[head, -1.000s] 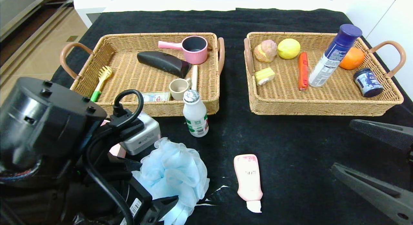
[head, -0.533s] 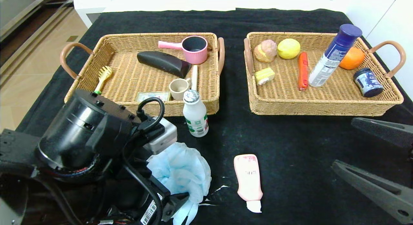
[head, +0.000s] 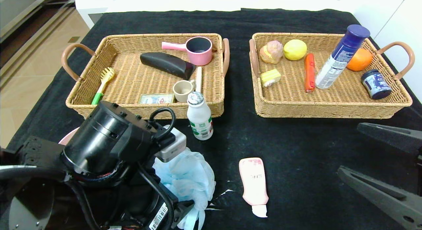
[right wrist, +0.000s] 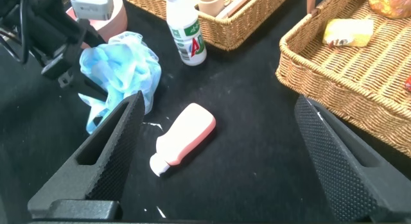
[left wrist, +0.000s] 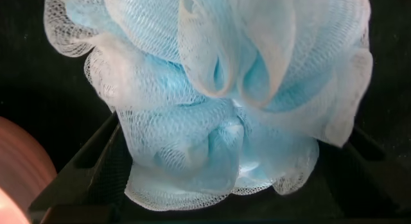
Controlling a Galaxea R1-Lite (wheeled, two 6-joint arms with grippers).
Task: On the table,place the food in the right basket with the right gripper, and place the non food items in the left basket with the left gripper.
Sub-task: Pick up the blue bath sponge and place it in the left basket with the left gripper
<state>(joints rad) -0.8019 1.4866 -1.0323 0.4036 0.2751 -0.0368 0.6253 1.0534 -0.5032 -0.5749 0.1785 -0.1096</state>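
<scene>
Now, left hand [left wrist: 212,185] open, astride blue pouf [left wrist: 218,89], w/ fingers either side.

I see bright, even overhead light — soft shadows, the pouf [left wrist: 218,102] blurred close to my left wrist camera.

A staged indoor test room, lab-like: a table [head: 290,150] draped in black cloth holds two wicker baskets [head: 148,108] of assorted household props, with white furniture [head: 99,5] behind and tan tiled floor [head: 19,78] alongside.
</scene>
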